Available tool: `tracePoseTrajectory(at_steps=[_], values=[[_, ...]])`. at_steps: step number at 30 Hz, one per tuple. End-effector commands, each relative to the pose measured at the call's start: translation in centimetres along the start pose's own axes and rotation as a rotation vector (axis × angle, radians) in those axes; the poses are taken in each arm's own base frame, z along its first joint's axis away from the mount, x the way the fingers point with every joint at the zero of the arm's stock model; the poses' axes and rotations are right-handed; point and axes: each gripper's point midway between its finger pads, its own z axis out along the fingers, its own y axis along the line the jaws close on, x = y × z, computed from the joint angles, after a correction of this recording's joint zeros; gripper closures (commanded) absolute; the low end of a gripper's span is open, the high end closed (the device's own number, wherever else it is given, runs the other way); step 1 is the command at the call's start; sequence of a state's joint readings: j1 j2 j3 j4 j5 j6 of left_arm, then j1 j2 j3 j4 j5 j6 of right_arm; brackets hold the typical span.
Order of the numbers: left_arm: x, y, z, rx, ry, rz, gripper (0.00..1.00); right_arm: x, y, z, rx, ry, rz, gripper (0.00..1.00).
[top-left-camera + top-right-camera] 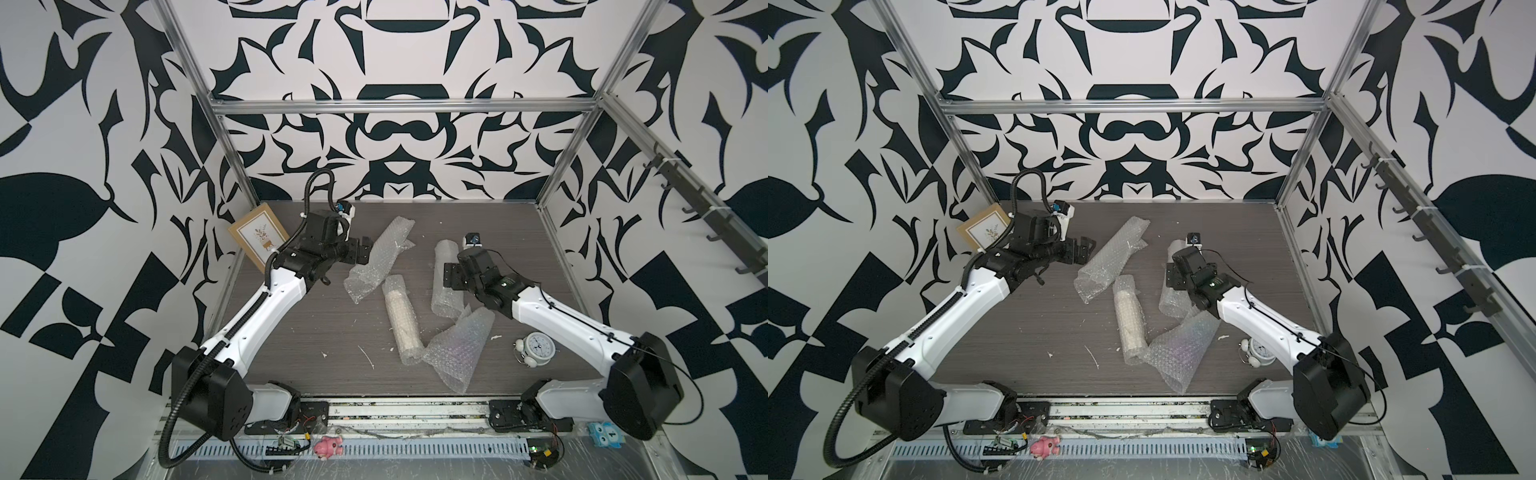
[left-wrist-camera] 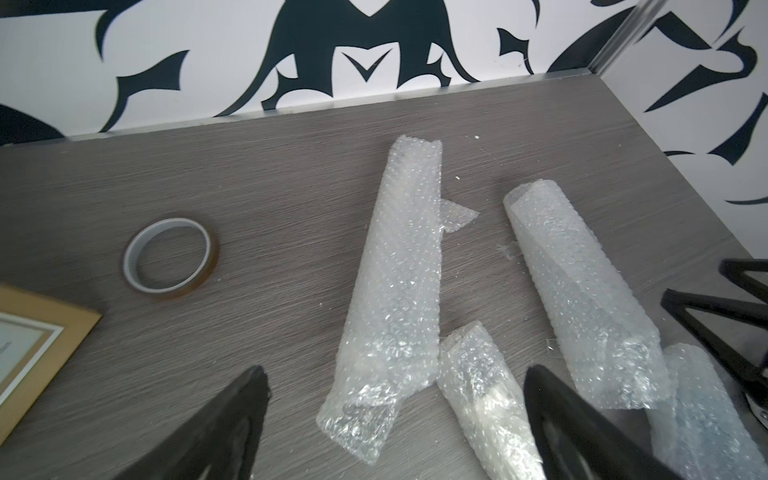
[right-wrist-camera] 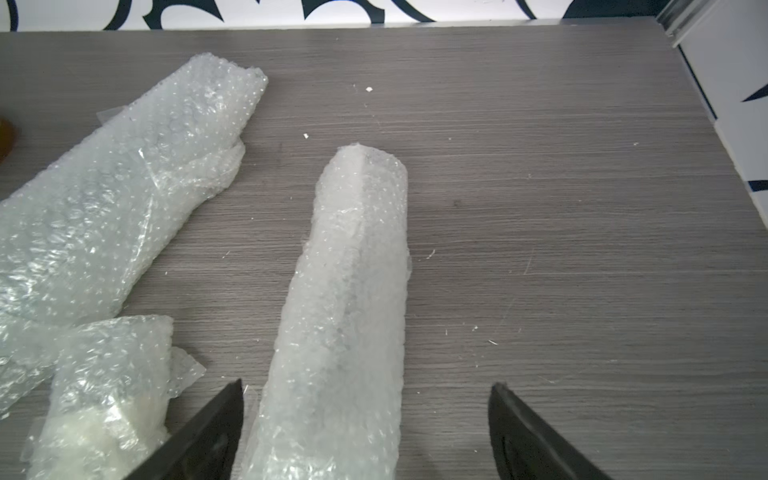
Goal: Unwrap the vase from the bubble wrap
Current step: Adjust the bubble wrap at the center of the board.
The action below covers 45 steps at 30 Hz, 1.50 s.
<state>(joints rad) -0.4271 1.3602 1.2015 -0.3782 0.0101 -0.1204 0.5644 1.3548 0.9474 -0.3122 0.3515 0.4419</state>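
The vase point(image 1: 401, 320) is a cream cylinder lying mid-table, still rolled in bubble wrap; it also shows in a top view point(image 1: 1129, 320) and in the wrist views point(image 2: 486, 407) point(image 3: 95, 424). An empty-looking bubble wrap roll point(image 1: 384, 253) lies at the back, a second roll point(image 1: 444, 278) to the right, and a loose sheet point(image 1: 457, 353) at the front. My left gripper point(image 1: 362, 253) point(image 2: 395, 370) hovers open by the back roll's near end point(image 2: 361, 415). My right gripper point(image 1: 453, 272) point(image 3: 368, 384) stands open over the second roll point(image 3: 349, 291), touching nothing.
A framed picture point(image 1: 257, 239) leans at the back left, with a tape roll point(image 2: 170, 259) beside it. A white alarm clock point(image 1: 536, 347) sits at the front right under the right arm. Small white scraps point(image 1: 368, 359) litter the table. A pink toy point(image 1: 328, 446) lies off the front rail.
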Motion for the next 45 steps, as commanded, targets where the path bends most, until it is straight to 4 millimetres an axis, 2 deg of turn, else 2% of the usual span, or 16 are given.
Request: tracePoseTrajectory(at_steps=[1, 6, 9, 19, 27, 32, 37, 42, 44, 45], values=[[0.6, -0.8, 0.7, 0.032, 0.039, 0.048, 0.01, -0.3, 0.7, 0.2, -0.002, 0.054, -0.022, 0.06], [3.0, -2.2, 2.0, 0.065, 0.102, 0.126, 0.01, -0.1, 1.6, 1.7, 0.017, 0.133, -0.047, 0.05], [3.7, -2.7, 2.2, 0.08, 0.116, 0.141, 0.01, -0.2, 2.0, 2.4, 0.017, 0.15, -0.048, 0.04], [4.2, -3.8, 2.9, 0.145, 0.141, 0.11, 0.01, 1.1, 2.7, 5.3, 0.061, 0.253, -0.075, 0.04], [4.0, -4.2, 2.5, 0.164, 0.145, 0.08, 0.01, 2.2, 1.4, 7.5, 0.173, 0.309, -0.099, 0.01], [4.4, -4.6, 2.5, 0.186, 0.165, 0.067, 0.01, 3.2, 1.4, 9.5, 0.156, 0.361, -0.073, 0.01], [4.7, -4.6, 2.9, 0.186, 0.179, 0.065, 0.01, 4.0, 1.1, 10.2, 0.154, 0.396, -0.063, 0.02], [5.4, -4.4, 3.8, 0.18, 0.203, 0.061, 0.01, 4.5, 2.5, 10.5, 0.061, 0.404, -0.058, 0.16], [5.9, -4.3, 4.1, 0.178, 0.217, 0.059, 0.01, 4.9, 3.5, 10.5, 0.005, 0.427, -0.057, 0.3], [5.9, -4.2, 4.3, 0.175, 0.22, 0.056, 0.01, 5.0, 3.8, 10.5, -0.007, 0.429, -0.056, 0.35]])
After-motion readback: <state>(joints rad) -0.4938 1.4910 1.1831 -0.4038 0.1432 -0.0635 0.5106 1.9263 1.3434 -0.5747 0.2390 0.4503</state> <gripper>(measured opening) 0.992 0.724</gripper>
